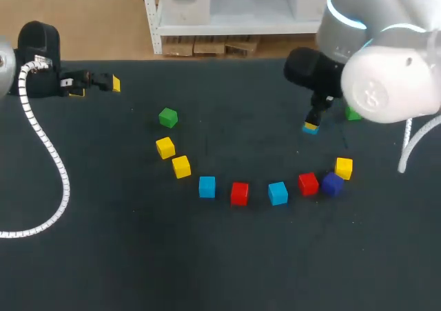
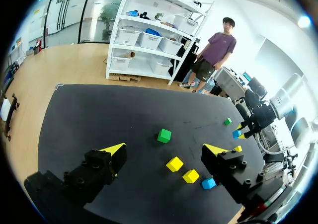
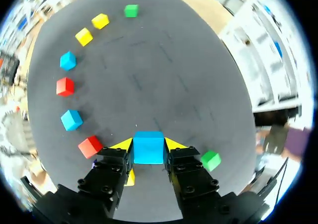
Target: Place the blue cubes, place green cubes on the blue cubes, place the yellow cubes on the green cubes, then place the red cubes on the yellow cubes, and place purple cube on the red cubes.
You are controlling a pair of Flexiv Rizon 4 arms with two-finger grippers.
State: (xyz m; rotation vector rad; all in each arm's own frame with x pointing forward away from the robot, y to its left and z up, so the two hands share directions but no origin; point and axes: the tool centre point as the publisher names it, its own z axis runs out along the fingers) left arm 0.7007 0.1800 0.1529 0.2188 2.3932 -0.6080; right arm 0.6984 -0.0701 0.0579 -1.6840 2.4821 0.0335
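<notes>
Right gripper [image 3: 148, 149] clamped on a blue cube [image 3: 148, 145], poised over the table [image 1: 220, 256] with a green cube [image 3: 210, 159] just beside it; left gripper [image 2: 164, 149], spread wide and empty, sits well apart.

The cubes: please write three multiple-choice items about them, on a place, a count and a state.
1. The purple cube lies: A. beside a red cube; B. far from every other cube; C. on top of another cube.
2. How many red cubes are there? A. one; B. two; C. four.
3. The right gripper is: A. open and empty; B. shut on a blue cube; C. shut on two cubes.
Answers: 1 A, a red one is right next to it; 2 B, two show in the head view; 3 B, both fingers press its sides.
</notes>
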